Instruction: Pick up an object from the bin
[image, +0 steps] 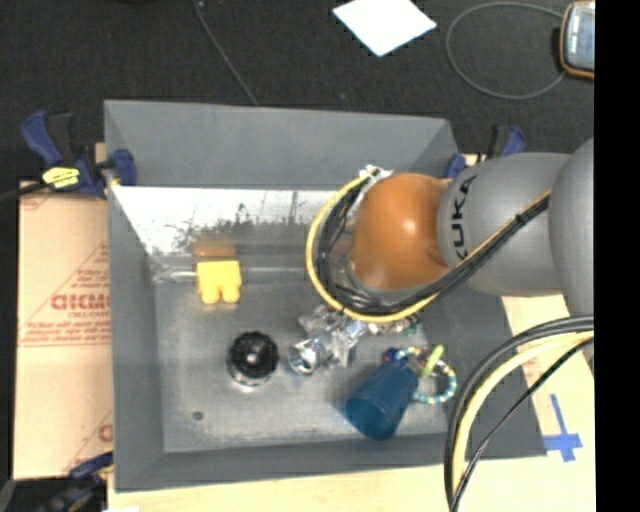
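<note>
My gripper (322, 342) reaches down under the orange wrist cover to the bin floor near the middle. Just left of it lies a black round knob-like thing (250, 356) with a shiny rim. To its right a blue plastic cup (381, 400) lies on its side, its mouth towards the bin's front. A bracelet of green and blue beads (430, 375) lies against the cup's right side. Further back on the left stands a yellow block (219, 281) with two stubby legs.
The arm and its cables cover the bin's right rear part. The grey bin walls slope up on all sides, and the yellow block sits close to the back wall.
</note>
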